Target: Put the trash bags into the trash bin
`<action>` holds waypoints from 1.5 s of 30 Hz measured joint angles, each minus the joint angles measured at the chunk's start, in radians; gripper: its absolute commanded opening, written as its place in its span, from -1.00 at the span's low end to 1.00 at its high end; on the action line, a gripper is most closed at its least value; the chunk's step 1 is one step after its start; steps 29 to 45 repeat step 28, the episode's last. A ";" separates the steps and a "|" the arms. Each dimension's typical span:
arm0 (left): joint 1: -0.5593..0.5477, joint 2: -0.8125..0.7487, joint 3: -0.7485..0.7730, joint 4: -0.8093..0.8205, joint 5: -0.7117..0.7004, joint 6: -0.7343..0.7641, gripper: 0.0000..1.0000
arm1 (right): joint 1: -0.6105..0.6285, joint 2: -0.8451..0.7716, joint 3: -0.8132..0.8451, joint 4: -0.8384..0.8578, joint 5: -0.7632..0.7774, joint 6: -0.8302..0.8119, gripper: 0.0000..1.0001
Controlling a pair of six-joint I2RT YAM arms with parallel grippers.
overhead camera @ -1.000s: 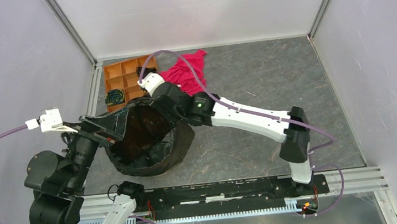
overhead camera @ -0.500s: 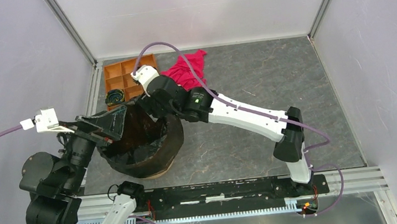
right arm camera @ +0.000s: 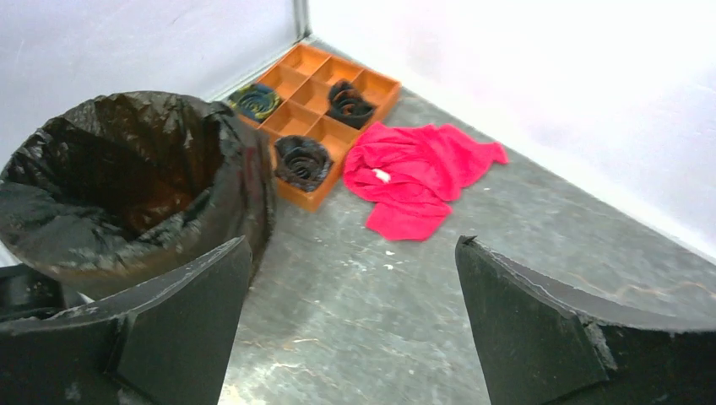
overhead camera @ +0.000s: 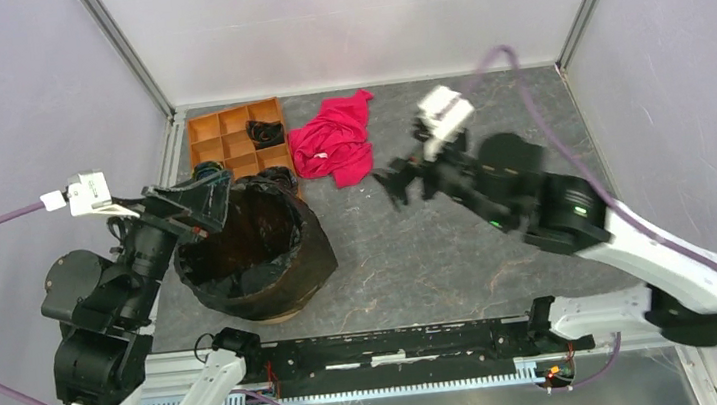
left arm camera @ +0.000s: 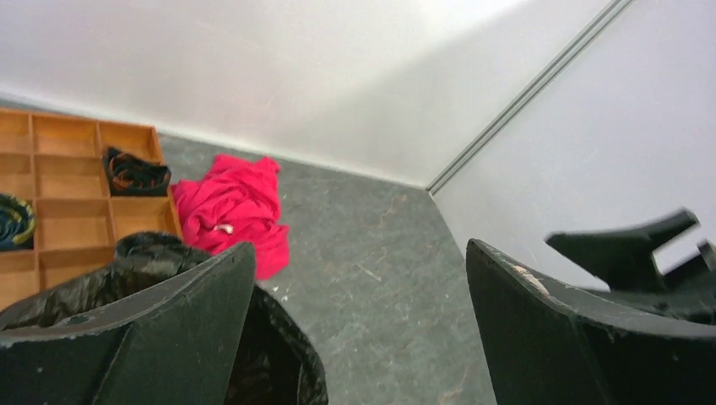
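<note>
The trash bin (overhead camera: 289,314) stands at the left, almost wholly wrapped by a glossy black trash bag (overhead camera: 312,258). The film lines its inside and is folded down over the rim. In the right wrist view the trash bag (right arm camera: 110,169) gapes open at the left. My left gripper (overhead camera: 216,205) hovers open at the bin's far left rim. In its wrist view the left gripper (left arm camera: 361,253) holds nothing, and the trash bag (left arm camera: 274,363) lies under its left finger. My right gripper (overhead camera: 395,184) hangs open above bare floor, right of the bin. The right gripper (right arm camera: 353,245) is empty.
An orange compartment tray (overhead camera: 227,136) with dark coiled items sits behind the bin. A red-pink cloth (overhead camera: 333,145) lies beside the tray. Pale walls close in the floor on three sides. A black rail (overhead camera: 419,342) runs along the near edge.
My right gripper has opened, let go of the bag's far rim and swung away to the right. The bag's rim now sits folded over the bin. The left gripper has barely moved.
</note>
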 measured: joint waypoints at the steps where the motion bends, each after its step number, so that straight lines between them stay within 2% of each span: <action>1: 0.000 0.006 0.000 0.023 0.003 0.000 1.00 | 0.000 -0.076 -0.058 0.006 0.013 -0.010 0.96; 4: 0.000 0.031 -0.001 0.095 0.013 0.000 1.00 | 0.000 -0.286 -0.205 0.020 0.066 -0.038 0.96; 6: 0.000 0.053 -0.001 0.133 0.029 0.000 1.00 | 0.000 -0.373 -0.245 0.015 0.100 -0.047 0.96; 15: 0.000 0.150 0.000 0.215 0.052 0.000 1.00 | 0.000 -0.607 -0.327 -0.006 0.217 -0.052 0.96; 45: 0.000 0.178 0.000 0.264 0.077 0.000 1.00 | 0.000 -0.602 -0.363 -0.024 0.224 -0.055 0.96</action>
